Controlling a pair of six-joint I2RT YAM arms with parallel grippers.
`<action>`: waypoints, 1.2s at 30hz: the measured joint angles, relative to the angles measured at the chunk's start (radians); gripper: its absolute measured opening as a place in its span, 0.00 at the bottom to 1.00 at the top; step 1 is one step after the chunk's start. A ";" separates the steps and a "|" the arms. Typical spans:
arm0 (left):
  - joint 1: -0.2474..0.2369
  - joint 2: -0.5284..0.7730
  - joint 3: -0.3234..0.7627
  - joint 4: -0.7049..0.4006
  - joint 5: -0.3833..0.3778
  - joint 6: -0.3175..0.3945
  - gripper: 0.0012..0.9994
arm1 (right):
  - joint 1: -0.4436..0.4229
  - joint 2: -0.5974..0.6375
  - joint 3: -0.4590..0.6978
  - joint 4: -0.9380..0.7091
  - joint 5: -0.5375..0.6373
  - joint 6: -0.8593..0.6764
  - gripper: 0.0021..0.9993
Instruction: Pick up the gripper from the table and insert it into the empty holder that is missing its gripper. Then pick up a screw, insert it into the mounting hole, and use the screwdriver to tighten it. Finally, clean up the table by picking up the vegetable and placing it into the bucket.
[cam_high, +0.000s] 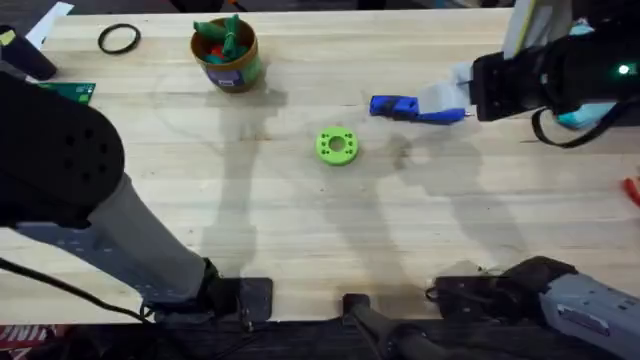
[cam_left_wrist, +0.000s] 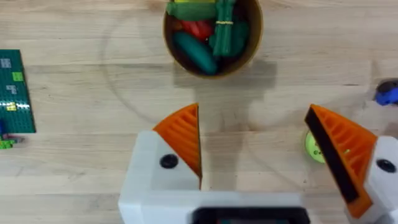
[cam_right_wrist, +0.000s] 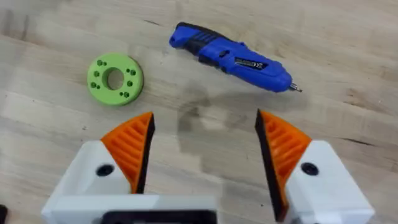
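Observation:
The blue screwdriver (cam_high: 405, 108) lies on the table right of centre, its tip toward the right (cam_right_wrist: 233, 57). My right gripper (cam_right_wrist: 205, 152) hangs open just above and short of it, with nothing between the orange pads (cam_high: 443, 98). The bucket (cam_high: 226, 55) stands at the back left with a green leafy vegetable (cam_left_wrist: 225, 31) inside, among red, teal and yellow toy pieces. My left gripper (cam_left_wrist: 254, 118) is open and empty, a little in front of the bucket (cam_left_wrist: 212, 59). The loose gripper, its holder and the screw are out of view.
A flat green disc with holes (cam_high: 337, 145) lies mid-table, between the two grippers (cam_right_wrist: 115, 78). A black ring (cam_high: 119, 38) and a green toy-brick baseplate (cam_high: 72, 91) sit at the far left. The left arm looms large and dark over the left side.

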 joint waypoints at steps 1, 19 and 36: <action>0.000 0.000 0.000 0.000 0.000 0.000 0.99 | 0.000 0.000 0.000 0.000 0.000 0.000 0.94; 0.000 0.000 0.000 0.000 0.000 0.000 0.99 | 0.000 0.000 0.000 0.000 0.000 0.000 0.94; 0.000 0.000 0.000 0.003 0.052 -0.002 0.99 | 0.000 0.000 0.000 0.000 0.000 0.000 0.94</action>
